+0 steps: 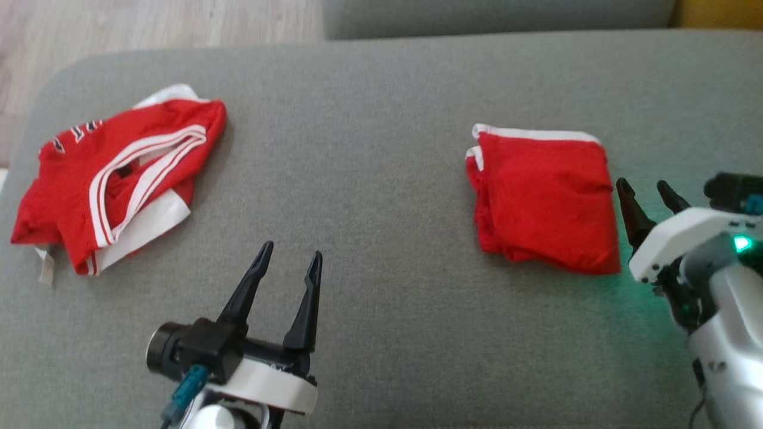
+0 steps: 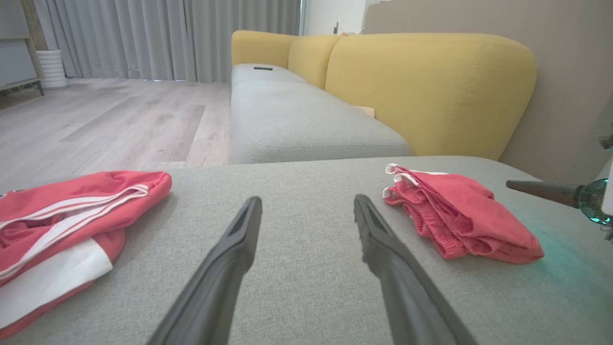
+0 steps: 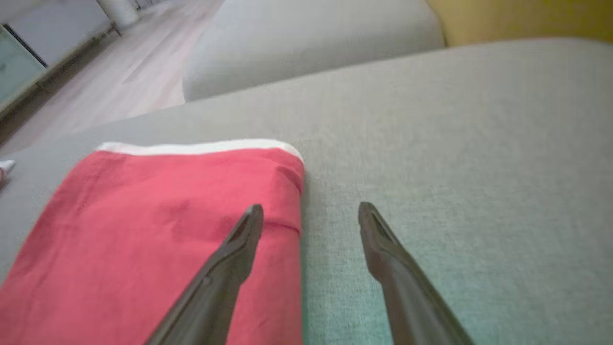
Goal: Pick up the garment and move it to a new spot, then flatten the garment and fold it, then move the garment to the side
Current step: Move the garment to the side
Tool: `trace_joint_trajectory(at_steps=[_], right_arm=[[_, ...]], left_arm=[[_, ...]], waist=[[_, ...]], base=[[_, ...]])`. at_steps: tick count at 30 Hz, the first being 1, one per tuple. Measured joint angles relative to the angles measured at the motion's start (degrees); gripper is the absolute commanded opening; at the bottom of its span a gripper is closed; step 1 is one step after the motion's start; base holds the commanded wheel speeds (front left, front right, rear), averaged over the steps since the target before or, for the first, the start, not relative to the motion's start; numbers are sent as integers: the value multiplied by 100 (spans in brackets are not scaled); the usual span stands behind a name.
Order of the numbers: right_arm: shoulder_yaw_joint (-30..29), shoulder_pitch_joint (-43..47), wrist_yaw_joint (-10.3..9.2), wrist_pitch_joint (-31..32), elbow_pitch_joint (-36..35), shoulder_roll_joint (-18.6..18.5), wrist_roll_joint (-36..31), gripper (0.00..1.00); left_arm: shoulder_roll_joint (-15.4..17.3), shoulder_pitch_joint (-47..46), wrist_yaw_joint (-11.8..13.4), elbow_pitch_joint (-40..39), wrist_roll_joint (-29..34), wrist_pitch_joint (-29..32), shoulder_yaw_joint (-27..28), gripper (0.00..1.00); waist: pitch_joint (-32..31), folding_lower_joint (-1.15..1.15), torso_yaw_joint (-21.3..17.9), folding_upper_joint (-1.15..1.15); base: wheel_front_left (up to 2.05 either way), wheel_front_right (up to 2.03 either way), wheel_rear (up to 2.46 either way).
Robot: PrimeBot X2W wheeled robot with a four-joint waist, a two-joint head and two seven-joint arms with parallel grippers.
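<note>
1. The folded red garment [image 1: 545, 202] is a thick, almost square packet with a white band along its far edge. Its left side shows several stacked layers.
2. It lies flat on the grey cushion [image 1: 381, 149], in the right part of it.
3. Well apart from the folded garment, on its left side, lies a crumpled red garment [image 1: 113, 179] with white stripes and white trim. It is not flattened.
4. Bare cushion lies between the two garments, and nothing lies on the folded one.
5. Beyond the folded garment there are a yellow sofa back [image 2: 431, 81] and a wooden floor [image 2: 119, 124].
6. The right hand [image 1: 641, 183] is just beside the folded garment's right edge, fingers spread wide and holding nothing. In the right wrist view one finger [image 3: 239, 249] appears just inside that edge. I cannot tell if it touches.
7. The left hand [image 1: 292, 250] is to the left of the folded garment, apart from it, also wide and empty.
</note>
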Motion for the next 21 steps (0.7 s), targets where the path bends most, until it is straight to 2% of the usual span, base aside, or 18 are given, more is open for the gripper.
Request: trace_joint_trajectory(at_steps=[5,9,10,11,12,13,17,21], right_arm=[[268,-313,0,517,600,-197,301,100],[568,-443,0,648,727,-236,538,100],[657,-486,0,667,720,-241,603,89],[743,-529,0,669,714,-247,661,45],[832,-573,0,671,709,-247,736,15],[909,-601,0,670,700,-250,799,0],[1144,-696,4,643,697,-393,855,0],[1203,-957,5,492,771,-801,714,0]], left_arm=[[-5,-166,-1,74,0,0,-71,100],[-7,-229,5,73,0,0,-97,100],[-7,-240,5,73,0,0,-97,100],[-8,-254,5,73,0,0,-100,100],[-7,-268,5,73,0,0,-100,100],[-8,-279,5,71,0,0,-103,100],[-8,-287,2,31,-2,0,-108,100],[-8,-392,-52,-76,-42,0,-104,100]], waist=[[257,0,105,0],[413,0,154,0],[443,0,152,0],[467,0,143,0],[484,0,123,0],[500,0,101,0],[591,0,-24,0],[759,0,-200,0]], base=[[0,0,0],[0,0,0],[0,0,0],[0,0,0],[0,0,0],[0,0,0],[0,0,0],[0,0,0]])
